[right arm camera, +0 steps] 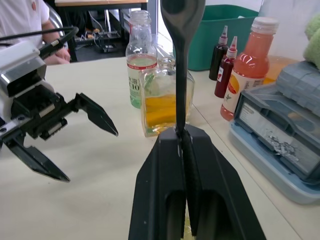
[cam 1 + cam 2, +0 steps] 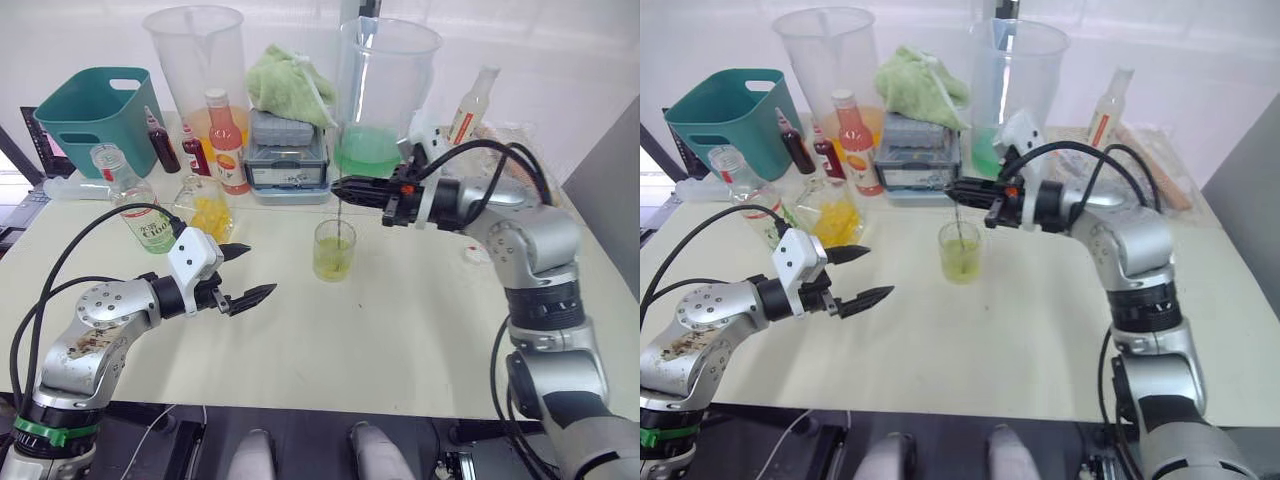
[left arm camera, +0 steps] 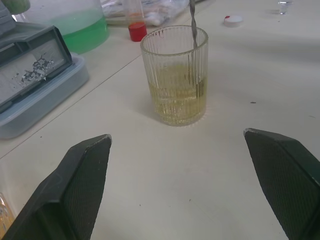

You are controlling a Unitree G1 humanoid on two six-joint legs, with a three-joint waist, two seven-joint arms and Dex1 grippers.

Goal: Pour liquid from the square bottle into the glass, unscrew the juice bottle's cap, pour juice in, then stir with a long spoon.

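Left eye view: right claw [image 2: 345,188] clamped on the long spoon [image 2: 339,222], poised directly above the glass [image 2: 333,250]. Spoon hung upright from the closed fingers, its lower end dipped into the pale yellow-green liquid. Glass stood near the middle of the surface [image 2: 400,330], about half full. Left claw [image 2: 249,271] hovered low over the surface, near the glass on the robot's left, fingers spread wide apart and gripping nothing. Juice bottle [image 2: 132,200] stood uncapped toward the left rear, just beside the square bottle [image 2: 207,208] with its orange liquid. Juice bottle's cap [image 3: 233,20] lay on the surface well apart from the glass, on the robot's right. Behind: teal basket [image 2: 88,115], orange-labelled bottle [image 2: 227,142], two small dark sauce bottles [image 2: 163,145], grey lidded box [image 2: 286,157], green cloth [image 2: 288,83], two big clear jugs [image 2: 385,95], one holding green liquid.
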